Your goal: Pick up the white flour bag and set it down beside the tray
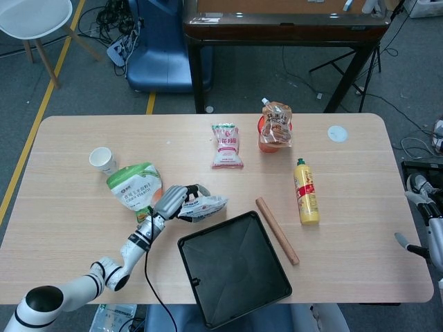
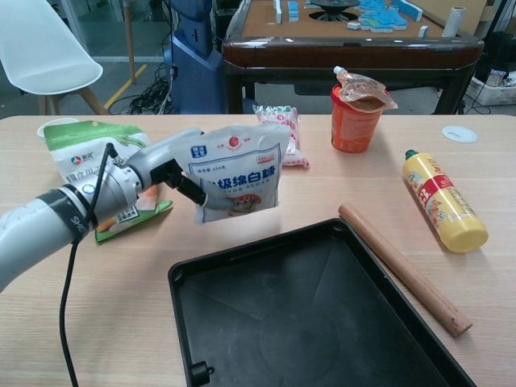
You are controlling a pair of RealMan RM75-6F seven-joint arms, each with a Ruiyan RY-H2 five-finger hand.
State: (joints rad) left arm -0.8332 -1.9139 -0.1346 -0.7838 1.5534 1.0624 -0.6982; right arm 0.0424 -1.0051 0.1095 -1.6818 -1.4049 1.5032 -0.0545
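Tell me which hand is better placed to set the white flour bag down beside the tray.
The left hand: it already holds the white flour bag above the table, near the tray. The right hand hangs off the table's far right edge.

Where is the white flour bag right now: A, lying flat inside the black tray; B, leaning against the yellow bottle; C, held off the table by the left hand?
C: the left hand grips the white flour bag clear of the wooden table, behind the black plastic tray.
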